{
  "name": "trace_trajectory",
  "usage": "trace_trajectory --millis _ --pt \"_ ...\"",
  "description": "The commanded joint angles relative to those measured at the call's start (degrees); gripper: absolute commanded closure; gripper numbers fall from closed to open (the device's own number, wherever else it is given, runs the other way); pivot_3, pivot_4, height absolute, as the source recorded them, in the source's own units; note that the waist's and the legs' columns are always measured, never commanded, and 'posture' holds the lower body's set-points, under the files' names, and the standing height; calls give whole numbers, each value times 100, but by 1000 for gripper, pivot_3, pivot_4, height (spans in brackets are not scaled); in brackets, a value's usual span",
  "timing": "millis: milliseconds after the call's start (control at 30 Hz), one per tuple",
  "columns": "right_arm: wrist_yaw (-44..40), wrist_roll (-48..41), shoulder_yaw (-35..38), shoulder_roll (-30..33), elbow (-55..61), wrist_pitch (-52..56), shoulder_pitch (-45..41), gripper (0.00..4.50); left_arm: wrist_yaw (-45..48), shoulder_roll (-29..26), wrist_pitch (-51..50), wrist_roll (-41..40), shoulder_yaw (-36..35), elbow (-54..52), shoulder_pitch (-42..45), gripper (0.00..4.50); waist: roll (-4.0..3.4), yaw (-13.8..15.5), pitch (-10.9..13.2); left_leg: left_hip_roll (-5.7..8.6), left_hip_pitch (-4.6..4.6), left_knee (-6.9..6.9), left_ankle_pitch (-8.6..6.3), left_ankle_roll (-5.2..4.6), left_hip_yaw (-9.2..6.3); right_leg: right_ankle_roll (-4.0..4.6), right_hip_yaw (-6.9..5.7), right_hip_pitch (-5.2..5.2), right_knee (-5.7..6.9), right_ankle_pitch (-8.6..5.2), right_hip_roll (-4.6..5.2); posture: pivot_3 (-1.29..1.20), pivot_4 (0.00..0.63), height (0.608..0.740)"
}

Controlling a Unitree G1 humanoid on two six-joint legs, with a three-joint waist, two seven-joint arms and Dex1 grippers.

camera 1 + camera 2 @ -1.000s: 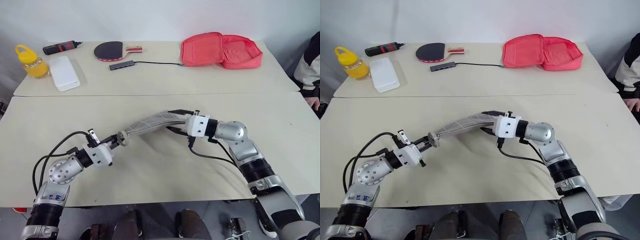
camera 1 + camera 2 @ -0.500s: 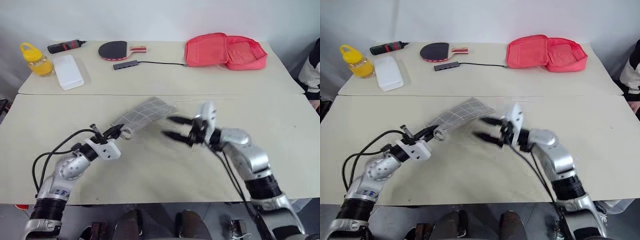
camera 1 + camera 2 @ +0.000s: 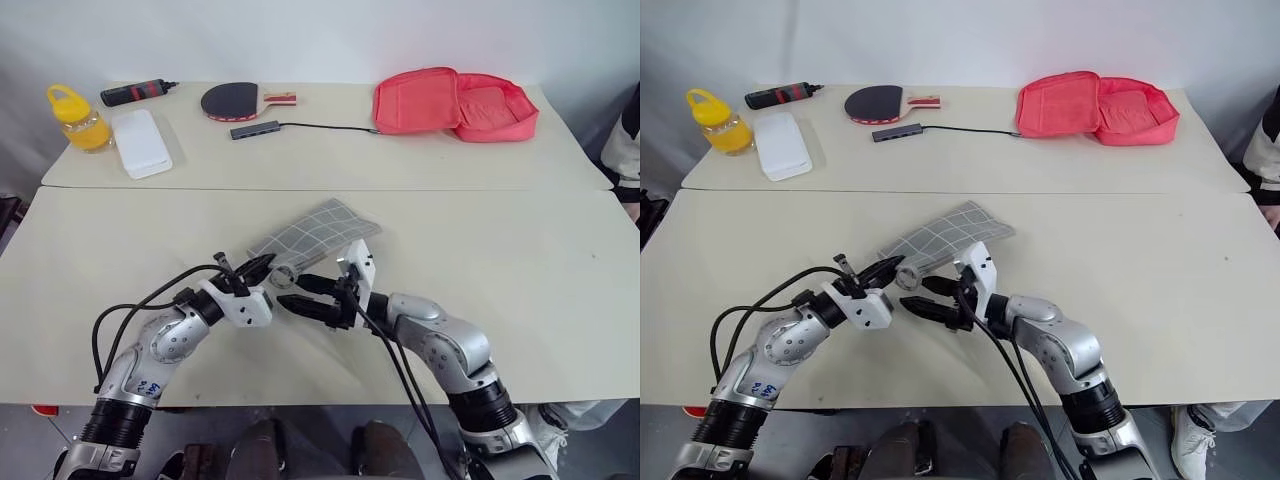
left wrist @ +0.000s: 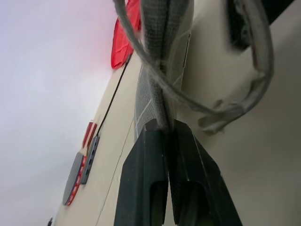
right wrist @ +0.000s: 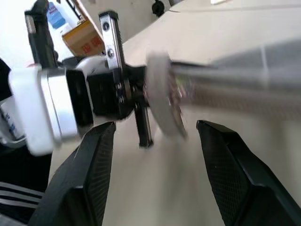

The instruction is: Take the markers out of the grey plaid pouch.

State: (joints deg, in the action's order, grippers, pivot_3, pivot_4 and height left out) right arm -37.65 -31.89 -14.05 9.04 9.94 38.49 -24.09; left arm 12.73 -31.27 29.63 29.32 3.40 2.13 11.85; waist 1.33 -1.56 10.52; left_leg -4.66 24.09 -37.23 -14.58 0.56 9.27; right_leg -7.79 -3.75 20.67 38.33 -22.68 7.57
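Left gripper [image 3: 268, 293]: fingers pinched fully together on the ring-loop end of the grey plaid pouch [image 3: 313, 233], keeping that end lifted and anchored so the other hand has something to work against.
Pouch: one of them, stretching up and away from the left gripper, far end resting on the near table [image 3: 520, 290].
Right gripper [image 3: 300, 297]: jaws spread wide, nothing between them, pointing straight at the left gripper and the loop end, the pouch just above it; I'd say it's lining up a fresh grab.
Markers: none visible, so by my reckoning both sit inside the pouch.
Beyond both hands, far table, left to right: one yellow bottle [image 3: 75, 117], one white box [image 3: 141, 143], one black-and-red nozzled tube [image 3: 132, 93], one paddle [image 3: 236, 100], one cabled hub [image 3: 256, 129], one pink-red case [image 3: 455, 101] lying open.
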Motion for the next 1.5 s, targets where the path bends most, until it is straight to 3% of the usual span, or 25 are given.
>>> trace_trajectory --millis 33,167,300,333,567,833,1000,1167,1367,1500 --pt "44 -113 165 -205 -24 -70 -85 1808 91 22 -35 -34 217 -141 -134 4500 0 0 0 0 0 1 0 0 0 0 0 0 -1 0 0 0 150 740" --pt "-110 -195 171 -170 -14 40 -82 2852 101 0 -76 -16 244 -234 -157 4500 0 1 0 1 3 4 -3 0 0 0 0 1 -5 0 1 0 150 740" --pt "-114 -269 238 -197 -13 108 -62 4385 94 44 -169 -95 228 -287 -177 4500 0 0 0 1 3 6 -3 0 0 0 -1 1 -9 0 1 0 150 740" --pt "-139 -280 232 -169 20 126 -36 4475 93 53 -195 -123 216 -297 -177 4500 0 -1 0 1 3 6 -3 0 0 0 -1 0 -10 0 1 0 150 740" --pt "-587 -399 345 378 316 236 95 4475 263 -20 -130 -753 49 -258 -203 4500 0 -1 0 0 4 6 -3 -1 0 0 -1 1 -13 0 1 0 150 740" --pt "-2024 -11 191 1805 -33 -186 -99 4475 1035 -387 475 -2190 -246 286 -231 4500 1 -17 0 -4 4 7 -3 -1 2 1 -2 1 -23 0 -2 0 150 740" --pt "-2333 -419 510 1974 -155 91 -301 4475 1155 -584 768 -2348 -370 630 -196 4500 1 -16 0 -4 4 6 -3 -1 2 0 -3 0 -26 0 -3 0 150 740" --pt "-2143 192 579 1977 -881 -648 -595 4475 1800 -701 1165 -3083 -201 736 -376 4500 1 -12 0 -4 4 3 -3 -1 2 0 -3 -1 -27 0 -1 0 150 740" --pt "-2280 -61 748 2041 -892 -582 -669 4475 1990 -837 1415 -2932 -299 887 -486 4500 1 -14 0 -3 6 9 -3 0 2 0 -6 1 -30 0 -3 0 150 740" --pt "-2757 -626 546 2371 -191 241 -484 4475 1601 -836 1374 -2500 -436 1093 -293 4500 0 -2 1 -2 7 6 -3 -1 2 0 -5 0 -31 0 -1 0 150 740"
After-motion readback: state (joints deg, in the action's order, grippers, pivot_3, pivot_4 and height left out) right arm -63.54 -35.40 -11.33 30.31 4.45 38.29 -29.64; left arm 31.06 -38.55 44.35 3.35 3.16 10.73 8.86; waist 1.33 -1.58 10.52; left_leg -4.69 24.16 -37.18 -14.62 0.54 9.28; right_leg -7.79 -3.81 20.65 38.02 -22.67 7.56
